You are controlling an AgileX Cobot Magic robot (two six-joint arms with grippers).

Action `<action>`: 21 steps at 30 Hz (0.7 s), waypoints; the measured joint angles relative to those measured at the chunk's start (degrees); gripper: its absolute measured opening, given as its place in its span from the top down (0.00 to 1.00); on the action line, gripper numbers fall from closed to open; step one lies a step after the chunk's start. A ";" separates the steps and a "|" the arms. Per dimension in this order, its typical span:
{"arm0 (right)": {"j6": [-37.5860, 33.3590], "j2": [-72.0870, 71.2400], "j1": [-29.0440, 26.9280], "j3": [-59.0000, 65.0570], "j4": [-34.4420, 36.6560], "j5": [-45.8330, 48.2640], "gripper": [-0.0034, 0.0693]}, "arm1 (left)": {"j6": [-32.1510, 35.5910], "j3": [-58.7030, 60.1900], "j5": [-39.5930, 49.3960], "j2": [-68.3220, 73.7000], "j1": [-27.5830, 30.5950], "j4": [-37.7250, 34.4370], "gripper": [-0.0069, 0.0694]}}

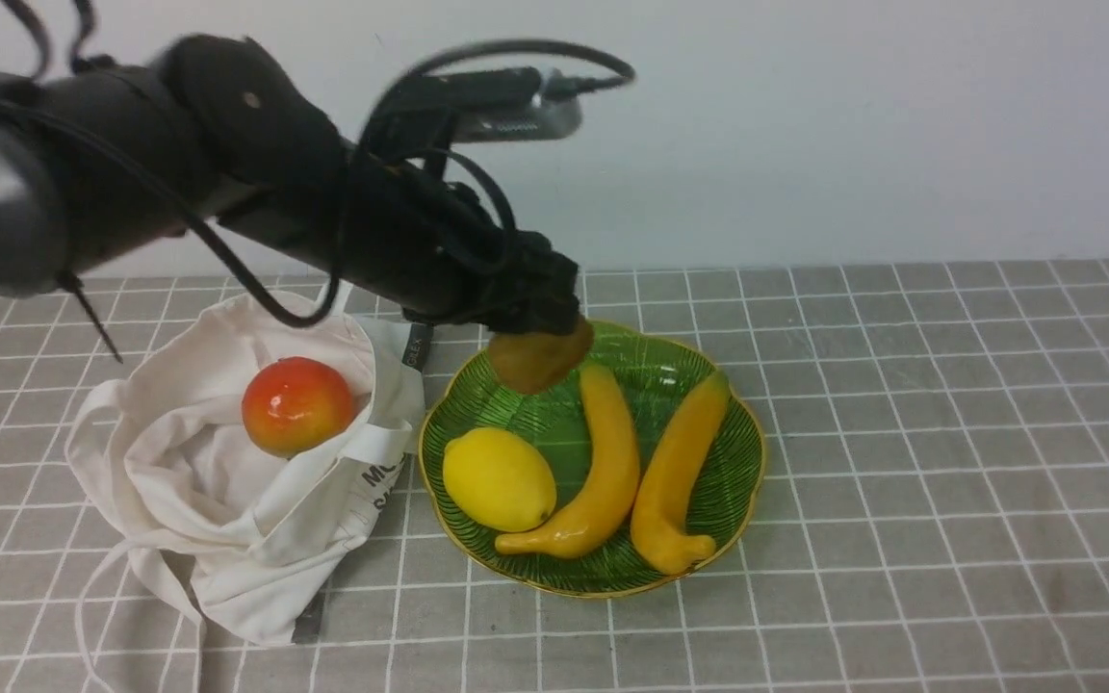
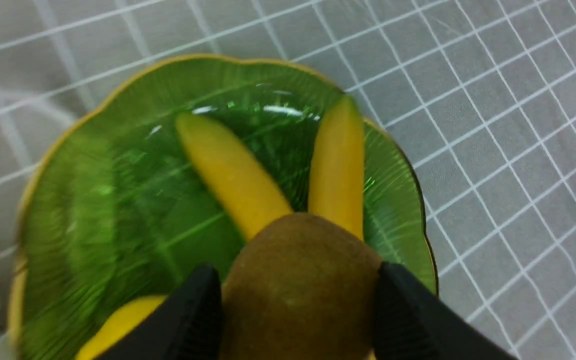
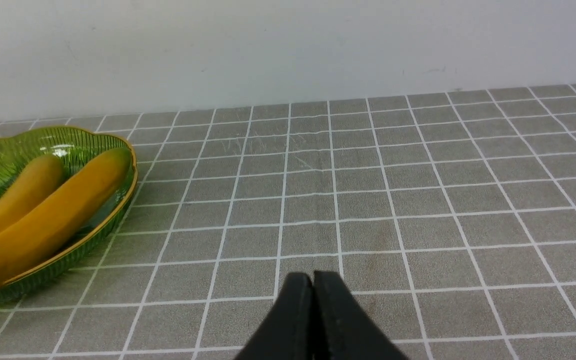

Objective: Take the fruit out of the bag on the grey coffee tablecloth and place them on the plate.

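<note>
My left gripper point(image 1: 540, 337) is shut on the brown kiwi-like fruit point(image 1: 537, 358) and holds it just above the far left part of the green plate point(image 1: 737, 481). In the left wrist view the kiwi point(image 2: 298, 290) sits between the two black fingers point(image 2: 193, 315), over the plate point(image 2: 93, 210). The red-orange round fruit point(image 1: 296, 405) lies in the open off-white bag point(image 1: 189, 500) to the left of the plate, on the grey checked tablecloth point(image 1: 949, 481). My right gripper point(image 3: 313, 282) is shut and empty, low over bare cloth, and does not show in the front view.
A yellow lemon point(image 1: 499, 478) and two yellow bananas point(image 1: 607, 462) lie on the plate; the bananas also show in the right wrist view point(image 3: 43, 215). A pale wall point(image 1: 853, 125) stands behind the table. The bag's strap point(image 1: 102, 597) trails toward the front edge.
</note>
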 joint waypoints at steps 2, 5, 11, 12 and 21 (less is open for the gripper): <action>0.00 0.00 0.00 0.00 0.00 0.00 0.97 | 0.58 0.00 -2.67 2.35 -1.00 -0.12 0.43; 0.00 0.00 0.00 0.00 0.00 0.00 0.97 | 0.82 0.00 -5.35 5.41 -1.64 -0.30 0.32; 0.00 0.00 0.00 0.00 0.00 0.00 0.97 | 0.89 0.00 -6.39 8.66 -1.71 -0.41 0.04; 0.00 0.00 0.00 0.00 0.00 0.00 0.97 | 1.01 -0.04 -5.85 8.66 -1.71 -0.41 0.02; 0.00 0.00 0.00 0.00 0.00 0.00 0.97 | 1.11 -5.57 7.90 0.52 -1.71 4.66 0.28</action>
